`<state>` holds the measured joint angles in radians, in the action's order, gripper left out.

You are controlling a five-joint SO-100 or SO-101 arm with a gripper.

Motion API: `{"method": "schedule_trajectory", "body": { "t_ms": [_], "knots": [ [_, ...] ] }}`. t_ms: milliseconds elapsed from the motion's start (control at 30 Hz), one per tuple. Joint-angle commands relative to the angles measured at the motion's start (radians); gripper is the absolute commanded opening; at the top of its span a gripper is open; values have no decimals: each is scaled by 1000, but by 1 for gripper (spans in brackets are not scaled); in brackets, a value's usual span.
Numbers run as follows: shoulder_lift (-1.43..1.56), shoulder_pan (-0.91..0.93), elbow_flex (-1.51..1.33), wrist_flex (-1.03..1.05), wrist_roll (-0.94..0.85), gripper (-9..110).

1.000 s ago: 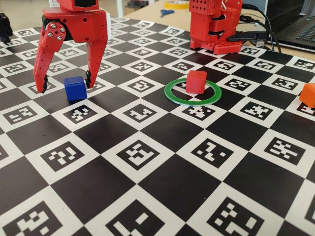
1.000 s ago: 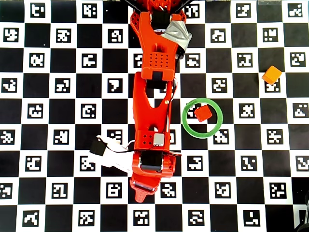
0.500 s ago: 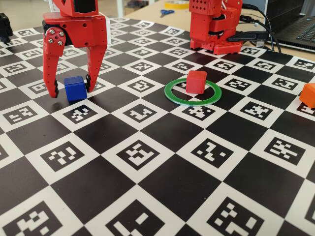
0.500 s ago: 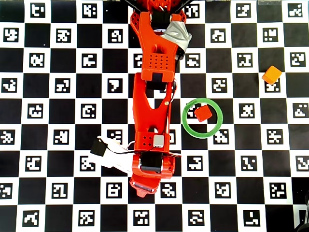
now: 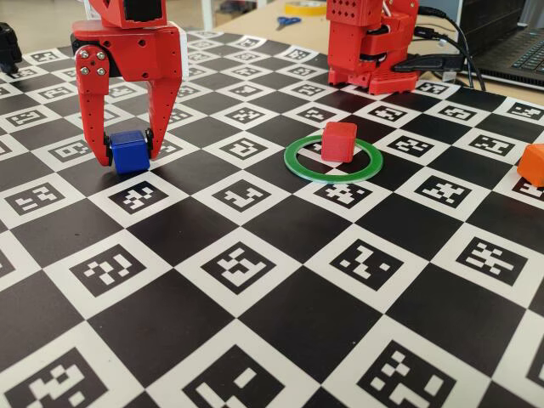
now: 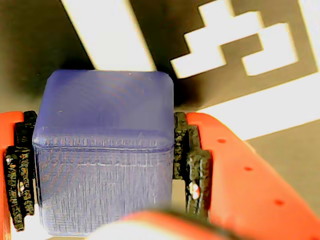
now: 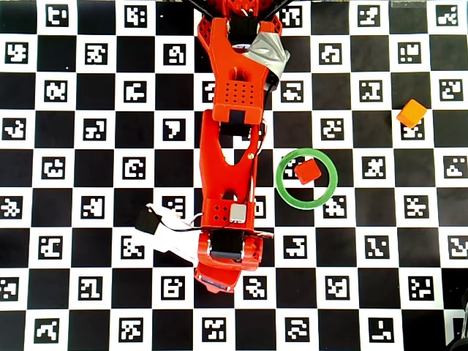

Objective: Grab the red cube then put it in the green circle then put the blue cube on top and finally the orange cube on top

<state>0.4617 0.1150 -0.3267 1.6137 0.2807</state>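
Low front camera, top-down camera (same checkered mat), close wrist camera.

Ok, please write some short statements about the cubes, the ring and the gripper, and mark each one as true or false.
1. The red cube sits inside the green circle. True.
2. The gripper has its fingers on both sides of the blue cube. True; the wrist view shows the pads at its sides.
3. The orange cube is stacked on the red cube. False; it lies alone on the board, far from the ring.
4. The blue cube is inside the ring. False; it is on the board outside it.
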Motion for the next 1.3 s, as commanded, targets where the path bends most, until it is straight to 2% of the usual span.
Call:
{"method": "schedule_trajectory", "body": {
  "t_ms": [0, 333, 667, 1000, 1267],
  "knots": [
    [210, -20, -89, -8, -3, 8],
    [637, -74, -581, -100, -83, 8],
    [991, -147, -923, -106, -175, 7],
    [1266, -365, -1210, -121, -225, 8],
    [1348, -532, -1376, -186, -249, 8]
  ]
}}
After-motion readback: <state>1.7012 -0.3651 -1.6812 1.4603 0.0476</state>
